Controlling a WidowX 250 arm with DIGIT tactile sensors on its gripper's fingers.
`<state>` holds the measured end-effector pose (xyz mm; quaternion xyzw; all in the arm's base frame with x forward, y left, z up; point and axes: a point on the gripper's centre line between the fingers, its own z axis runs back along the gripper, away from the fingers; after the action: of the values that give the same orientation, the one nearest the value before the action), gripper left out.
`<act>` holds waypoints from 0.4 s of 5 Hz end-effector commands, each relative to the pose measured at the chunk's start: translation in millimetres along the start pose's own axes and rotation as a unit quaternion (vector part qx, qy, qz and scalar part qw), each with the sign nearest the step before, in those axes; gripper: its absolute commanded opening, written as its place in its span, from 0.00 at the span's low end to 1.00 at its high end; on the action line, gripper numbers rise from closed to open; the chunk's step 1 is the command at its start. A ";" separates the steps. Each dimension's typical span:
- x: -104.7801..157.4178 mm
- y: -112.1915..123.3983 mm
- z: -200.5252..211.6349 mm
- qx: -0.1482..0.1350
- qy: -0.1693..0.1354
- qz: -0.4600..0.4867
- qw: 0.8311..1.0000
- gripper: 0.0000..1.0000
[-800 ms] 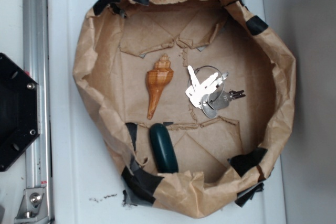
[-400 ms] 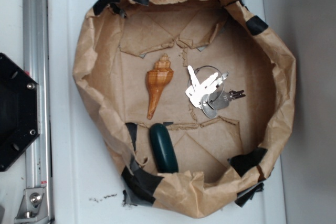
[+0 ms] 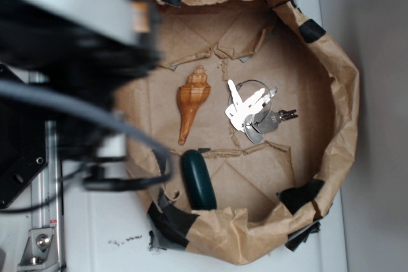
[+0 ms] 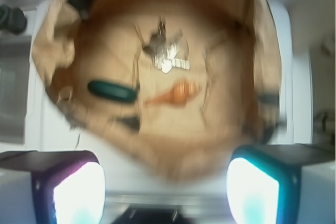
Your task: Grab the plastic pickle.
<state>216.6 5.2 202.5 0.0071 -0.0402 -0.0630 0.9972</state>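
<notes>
In the wrist view my gripper (image 4: 165, 192) fills the bottom edge, its two fingers (image 4: 79, 192) standing wide apart with nothing between them. One finger sits at the lower left corner, the other at the lower right, and both glow pale at their inner faces. The whole view is blurred.

Past the fingers, a strip of white table (image 4: 294, 77) shows, and then the near rim of a brown paper bowl (image 4: 173, 156), patched with dark tape. I hang above it and outside its edge, touching nothing.

Inside the bowl, the pickle (image 4: 112, 91) lies on the paper floor, left of the middle in my view and well apart from my fingers. It is a dark green capsule lying on its side. Just to its right lies the seashell (image 4: 176, 94), orange-brown, its thin end pointing toward the pickle. Farther in, beyond both, lies the bunch of keys (image 4: 165, 51).

From the exterior view, my arm (image 3: 70, 62) is a dark blurred mass over the upper left, covering the bowl's left rim (image 3: 344, 93). The pickle (image 3: 198, 179) rests near the bowl's lower edge, close against the taped wall, below the seashell (image 3: 190, 101). The keys (image 3: 252, 113) lie to the seashell's right.
</notes>
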 end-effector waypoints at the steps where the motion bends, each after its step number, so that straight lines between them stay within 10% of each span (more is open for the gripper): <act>1: 49.5 -30.4 -50.5 -0.070 0.002 -0.197 0.978 1.00; 2: 46.5 -43.1 -73.0 -0.058 0.037 -0.318 0.945 1.00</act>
<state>265.3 -32.0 117.5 -0.0398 0.0258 -0.3775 0.9248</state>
